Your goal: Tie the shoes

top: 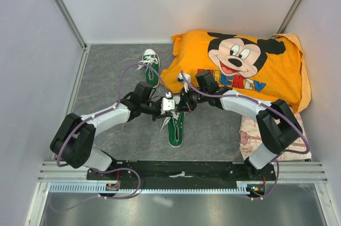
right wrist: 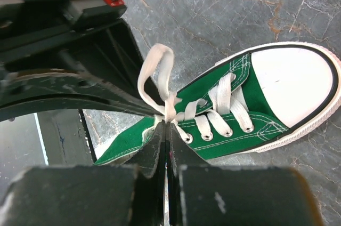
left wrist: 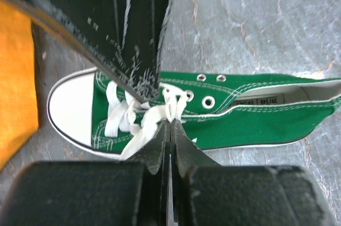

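Observation:
Two green shoes with white toe caps lie on the grey floor. One shoe (top: 151, 66) rests at the back beside the pillow. The other shoe (top: 176, 128) (left wrist: 240, 114) (right wrist: 240, 114) lies in the middle, and both grippers meet over its laces. My left gripper (top: 166, 107) (left wrist: 170, 123) is shut, pinching a white lace (left wrist: 171, 101) at its tips. My right gripper (top: 184, 103) (right wrist: 166, 123) is shut too, on a lace just below a standing loop (right wrist: 153, 69). Each wrist view shows the other gripper's black fingers (left wrist: 133, 39) (right wrist: 74, 90) right against the same spot.
An orange Mickey Mouse pillow (top: 240, 66) fills the back right and touches the far shoe. A pale pink padded thing (top: 250, 132) lies at the right under my right arm. White walls close in the left, back and right; a metal rail (top: 181, 175) runs along the near edge.

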Tool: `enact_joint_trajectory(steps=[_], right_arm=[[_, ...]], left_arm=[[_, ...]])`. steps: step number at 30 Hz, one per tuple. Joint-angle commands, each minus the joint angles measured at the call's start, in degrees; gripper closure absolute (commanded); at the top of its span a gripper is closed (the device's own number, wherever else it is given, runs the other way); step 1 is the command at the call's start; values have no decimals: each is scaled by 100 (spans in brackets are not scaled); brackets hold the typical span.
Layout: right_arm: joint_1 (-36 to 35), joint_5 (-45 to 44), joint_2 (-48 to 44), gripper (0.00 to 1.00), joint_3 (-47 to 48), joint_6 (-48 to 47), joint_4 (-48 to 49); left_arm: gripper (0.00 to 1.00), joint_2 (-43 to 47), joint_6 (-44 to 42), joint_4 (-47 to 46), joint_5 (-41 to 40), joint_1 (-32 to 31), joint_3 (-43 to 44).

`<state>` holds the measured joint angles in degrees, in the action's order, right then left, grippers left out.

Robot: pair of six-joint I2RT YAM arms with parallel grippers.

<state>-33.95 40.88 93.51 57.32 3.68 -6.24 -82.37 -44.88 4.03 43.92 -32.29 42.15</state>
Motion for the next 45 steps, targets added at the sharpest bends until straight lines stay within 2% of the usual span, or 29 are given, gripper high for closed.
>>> enact_joint_trajectory(steps=[1,15,28,32,38,43,44,45], right_arm=[[12,78,-211,100,-124,80,237],[12,104,-158,100,-169,203,369],[12,95,-167,100,-204,229,378],[20,139,-149,100,-195,247,369],[3,236,-35,100,-169,387,430],[3,271,-44,100,-186,423,413],[3,306,-44,99,-177,440,404],[3,332,-44,91,-169,440,369]], left_arm=[[98,-200,15,282,-287,-40,398],[98,-280,858,651,-270,-224,803],[98,-596,1825,572,-603,-304,918],[99,-631,2079,379,-779,-286,891],[98,-430,2360,-330,-464,-286,690],[99,-499,2476,-386,-428,-286,645],[98,-508,2467,-377,-428,-286,637],[98,-517,2476,-377,-437,-286,610]])
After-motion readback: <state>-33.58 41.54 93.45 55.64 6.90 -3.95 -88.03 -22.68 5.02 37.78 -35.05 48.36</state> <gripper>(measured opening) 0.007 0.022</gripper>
